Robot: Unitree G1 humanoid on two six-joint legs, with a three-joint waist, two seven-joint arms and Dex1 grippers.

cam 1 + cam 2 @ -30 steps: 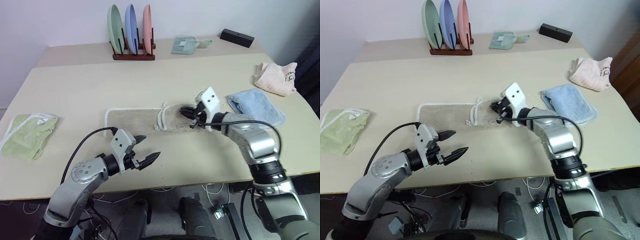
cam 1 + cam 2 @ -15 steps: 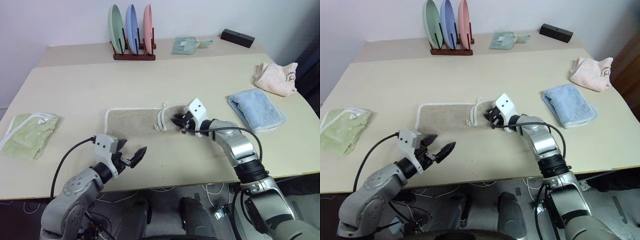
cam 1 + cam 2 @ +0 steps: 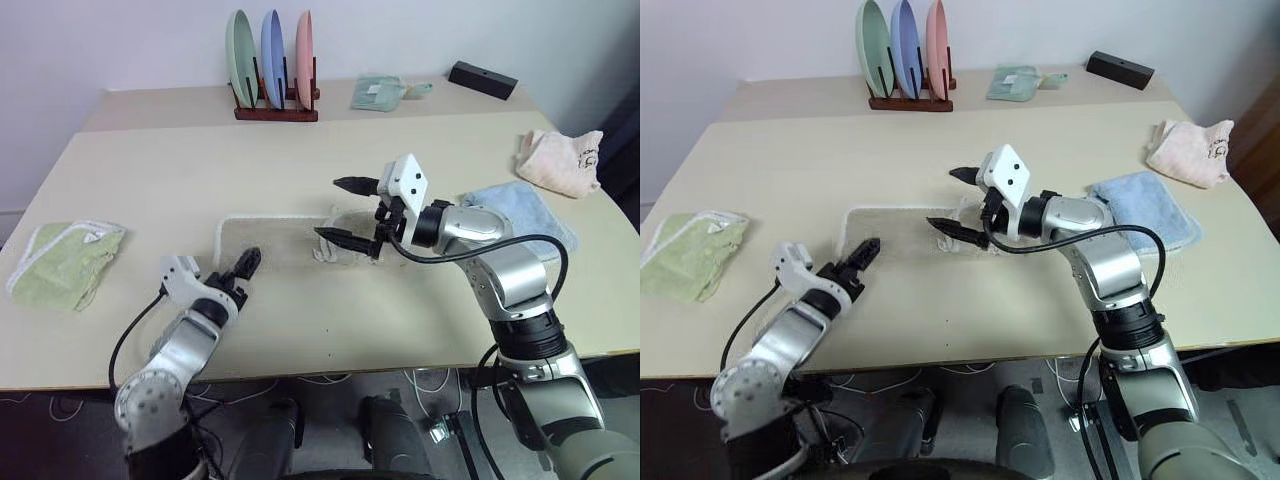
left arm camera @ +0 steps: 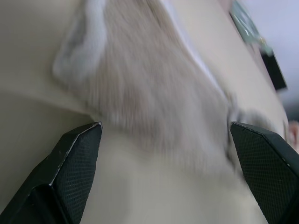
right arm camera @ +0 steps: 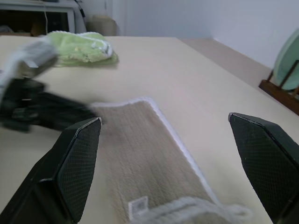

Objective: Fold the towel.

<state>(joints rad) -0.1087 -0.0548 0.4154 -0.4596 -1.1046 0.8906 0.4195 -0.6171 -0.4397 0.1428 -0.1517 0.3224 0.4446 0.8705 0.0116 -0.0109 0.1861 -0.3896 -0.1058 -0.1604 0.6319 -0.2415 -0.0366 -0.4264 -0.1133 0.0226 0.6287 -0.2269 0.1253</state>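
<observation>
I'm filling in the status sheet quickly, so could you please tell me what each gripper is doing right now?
Left gripper: open, holding nothing, low by the near edge of the towel.
Right gripper: open, holding nothing, raised above the towel's folded end.

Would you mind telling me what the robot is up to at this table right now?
It is folding the beige terry-cloth towel with white edging, which lies flat on the tan table with its right end turned over on itself. The right gripper hangs open just above that folded end, holding nothing. The left gripper is open, low near the towel's near left corner, and not touching it.
</observation>
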